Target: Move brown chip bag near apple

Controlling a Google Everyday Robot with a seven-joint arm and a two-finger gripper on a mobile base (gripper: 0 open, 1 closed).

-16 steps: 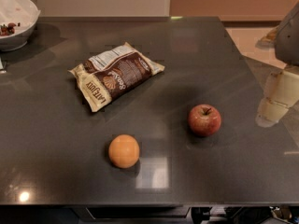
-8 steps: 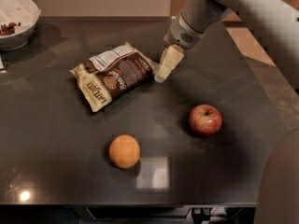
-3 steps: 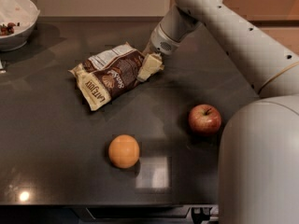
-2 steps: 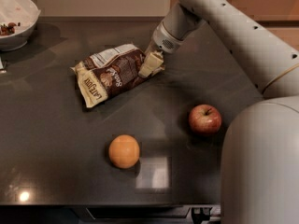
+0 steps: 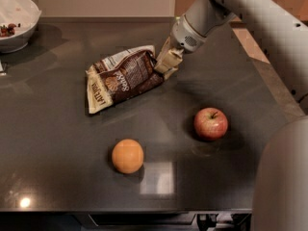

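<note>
The brown chip bag (image 5: 122, 76) lies on the dark table (image 5: 57, 129), left of centre, with its right end tilted up off the surface. My gripper (image 5: 166, 62) is at that right end, shut on the bag's edge, with the arm reaching in from the upper right. The red apple (image 5: 211, 123) stands on the table to the right, below the gripper and apart from the bag.
An orange round fruit (image 5: 127, 155) sits near the front of the table, left of the apple. A white bowl (image 5: 17, 25) with some food stands at the back left corner. The table's front edge runs along the bottom.
The gripper came in from the right and closed on the bag's right end. Since the last frames, the bag has shifted a little to the right and its right end has risen.
</note>
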